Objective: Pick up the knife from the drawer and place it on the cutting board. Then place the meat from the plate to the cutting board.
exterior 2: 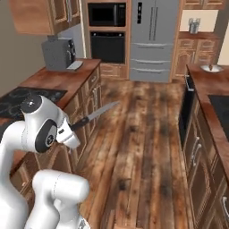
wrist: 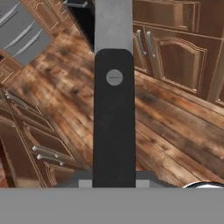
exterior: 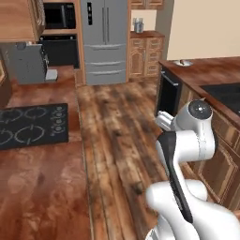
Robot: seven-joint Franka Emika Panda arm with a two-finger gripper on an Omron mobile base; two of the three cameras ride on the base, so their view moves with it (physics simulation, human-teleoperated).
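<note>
Left base view has a black cooktop (exterior: 32,125) set into the reddish bench (exterior: 42,187) on the far left, a grey coffee machine (exterior: 27,62) behind it, and the steel fridge (exterior: 104,40) at the back of the room. Wooden floor (exterior: 117,131) runs down the middle, and the white arm (exterior: 190,140) is folded up at the lower right, in front of the dark-fronted dishwasher (exterior: 167,93). Way back on the right bench there's a small whitish plate (exterior: 182,62), too tiny to tell what's on it.

Right base view is where it gets interesting: the arm sits low on the left, and the knife (exterior 2: 96,114) sticks out of it up and to the right, dark handle end by the wrist, grey blade pointing out over the floor beside the left cabinets (exterior 2: 87,107). So the knife is up in the air, not touching any bench. The plate (exterior 2: 211,68) shows on the far right bench here too.

Hand view looks straight along the knife (wrist: 114,118): black handle with one round rivet running up the middle, blade carrying on off the top edge. The hand (wrist: 114,183) is clenched on the handle's bottom end, with floor and cabinet doors far below it.
</note>
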